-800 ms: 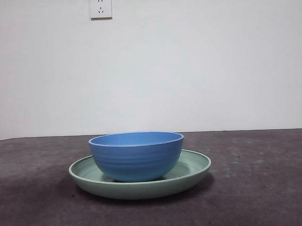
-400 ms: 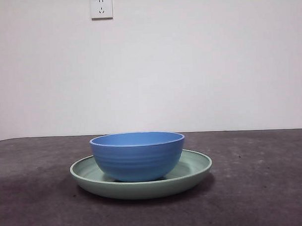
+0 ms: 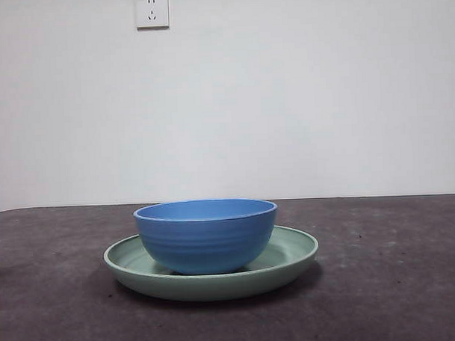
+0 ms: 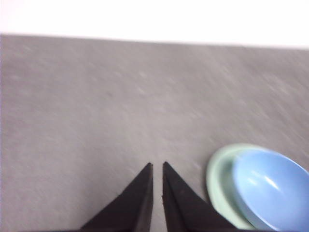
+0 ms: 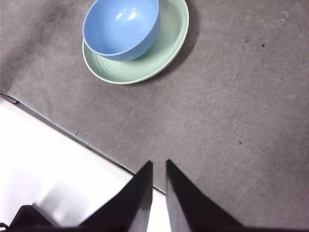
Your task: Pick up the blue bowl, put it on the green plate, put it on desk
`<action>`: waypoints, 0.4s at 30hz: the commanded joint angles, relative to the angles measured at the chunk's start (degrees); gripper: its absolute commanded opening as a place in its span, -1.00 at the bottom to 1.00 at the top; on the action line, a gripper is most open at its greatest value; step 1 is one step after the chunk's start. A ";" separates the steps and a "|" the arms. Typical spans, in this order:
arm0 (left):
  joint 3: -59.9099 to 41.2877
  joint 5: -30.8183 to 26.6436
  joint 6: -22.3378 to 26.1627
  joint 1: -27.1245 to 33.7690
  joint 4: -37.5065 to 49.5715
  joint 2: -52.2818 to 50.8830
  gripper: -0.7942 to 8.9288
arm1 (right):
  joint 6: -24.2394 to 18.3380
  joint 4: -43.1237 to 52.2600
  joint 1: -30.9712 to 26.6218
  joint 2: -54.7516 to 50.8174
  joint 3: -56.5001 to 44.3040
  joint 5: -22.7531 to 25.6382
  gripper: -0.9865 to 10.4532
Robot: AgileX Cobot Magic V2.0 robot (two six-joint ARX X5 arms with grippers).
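A: Front camera, and there's the round, deep, medium-blue ridged bowl sitting upright inside the wide, pale mint-green plate with the raised rim. Plate flat on the dark grey, speckled matte desk.

B: Bowl's a touch off centre, though. From the right wrist camera it sits toward one side of the plate, leaving a broad crescent of green bare on the other.

A: Agreed. And the arms?

B: Neither shows in the front view. The left gripper hangs above bare desk, the two black jaws drawn together to a thin slit, nothing between them. Plate and bowl lie just off to one side of it, apart from the tips.

A: The right gripper?

B: Same story: jaws nearly touching, clenched on nothing, poised over the desk's edge where the grey meets a white floor. The dishes are well away from it.

A: White wall behind, one white wall socket up high.
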 commanded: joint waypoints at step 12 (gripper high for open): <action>-31.30 -1.05 -0.09 9.88 20.81 -20.00 -0.77 | 0.39 0.59 0.24 0.31 0.55 -0.17 -0.76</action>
